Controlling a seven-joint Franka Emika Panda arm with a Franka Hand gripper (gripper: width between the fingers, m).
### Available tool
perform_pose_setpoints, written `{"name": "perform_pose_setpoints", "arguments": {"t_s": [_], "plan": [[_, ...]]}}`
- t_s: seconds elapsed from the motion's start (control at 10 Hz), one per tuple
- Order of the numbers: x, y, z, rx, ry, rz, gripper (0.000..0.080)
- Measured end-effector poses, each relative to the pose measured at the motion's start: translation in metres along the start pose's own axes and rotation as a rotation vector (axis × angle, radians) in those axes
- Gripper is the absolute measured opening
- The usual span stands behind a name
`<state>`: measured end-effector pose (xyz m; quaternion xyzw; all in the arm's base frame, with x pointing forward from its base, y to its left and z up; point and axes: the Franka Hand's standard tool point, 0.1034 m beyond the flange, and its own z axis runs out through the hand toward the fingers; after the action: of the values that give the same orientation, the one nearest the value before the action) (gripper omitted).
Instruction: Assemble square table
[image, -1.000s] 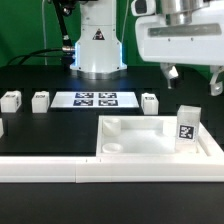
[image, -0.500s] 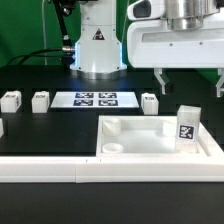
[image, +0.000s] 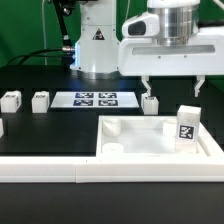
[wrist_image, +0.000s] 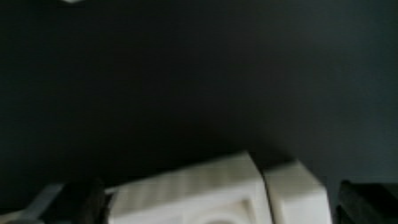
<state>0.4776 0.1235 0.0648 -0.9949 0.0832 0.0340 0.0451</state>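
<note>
The pincer (image: 173, 88) stands wide and empty, its fingers pointing down. Over the last second it has slid toward the exterior view's left and come lower, so it now hangs over the far edge of the top (image: 112, 126) instead of off to the side. One finger (image: 147, 88) is just above a leg (image: 150, 101) that stands beside that far edge; it does not seem to touch it.

In the wrist view a white part (wrist_image: 214, 190) lies between the two dark fingertips (wrist_image: 80, 200). It is probably the top's rim, but the blur leaves that unsure.

The top lies flat on the black table toward the exterior view's right, its near side against the rail (image: 50, 168). A tagged leg (image: 186, 124) stands upright at its right corner. Two more legs (image: 40, 99) sit well apart on the left, past the marker board (image: 97, 99).

I judge the shift as an approach: the pincer is lining up for a grasp, on the top's edge or the nearby leg. Nothing is yet held and only one leg looks fitted, so the assembly is at an early stage.
</note>
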Motion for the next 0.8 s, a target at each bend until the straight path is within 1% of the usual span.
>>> {"name": "perform_pose_setpoints", "arguments": {"t_s": [0.4,0.5,0.6,0.7,0.8], "plan": [[-0.001,0.005,0.002,-0.005,-0.007,-0.201,0.0648],[-0.018,0.013,0.008,-0.006,-0.103,-0.203,0.0648],[-0.032,0.021,0.008,-0.010,-0.224,-0.189,0.0648],[-0.035,0.023,0.010,-0.016,-0.258,-0.182,0.0648],[-0.045,0.022,0.014,-0.043,-0.288,-0.194,0.0648]]}}
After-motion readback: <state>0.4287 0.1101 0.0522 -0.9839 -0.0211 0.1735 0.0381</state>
